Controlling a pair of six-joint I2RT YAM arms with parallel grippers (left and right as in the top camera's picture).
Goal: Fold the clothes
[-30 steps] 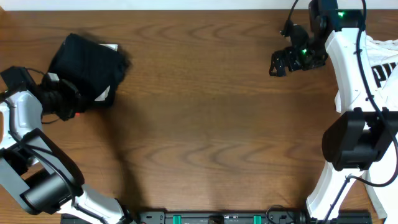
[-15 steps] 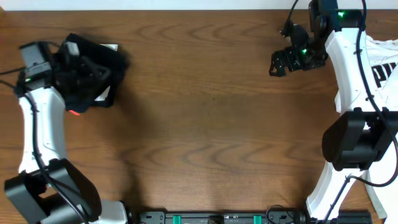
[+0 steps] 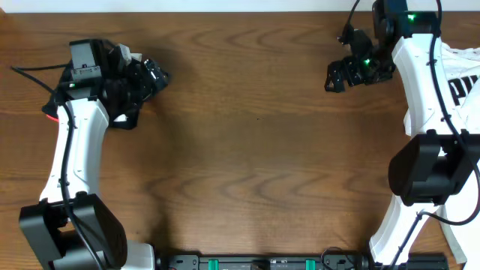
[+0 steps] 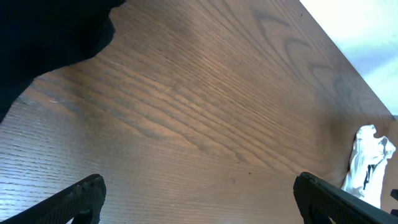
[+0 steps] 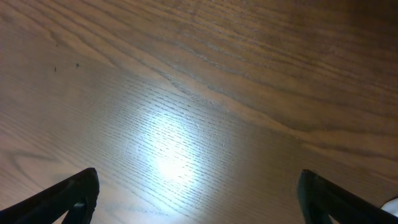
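Note:
A folded black garment (image 3: 126, 103) lies at the table's far left, partly hidden under my left arm; in the left wrist view its edge (image 4: 50, 31) fills the top left corner. My left gripper (image 3: 156, 73) hangs just right of it, open, with only bare wood between its fingertips (image 4: 200, 200). A pile of white clothes with black print (image 3: 463, 75) lies at the right edge and shows far off in the left wrist view as a white heap (image 4: 368, 163). My right gripper (image 3: 334, 77) hovers open over bare wood (image 5: 199, 200), left of that pile.
The brown wooden table (image 3: 255, 150) spreads between the two arms. A dark rail (image 3: 262, 262) runs along the front edge. The right arm's white links (image 3: 424, 90) stand in front of the white pile.
My left arm swung from the far left up and rightward across the black garment, and its jaws went from shut to wide open. The right arm has not moved.

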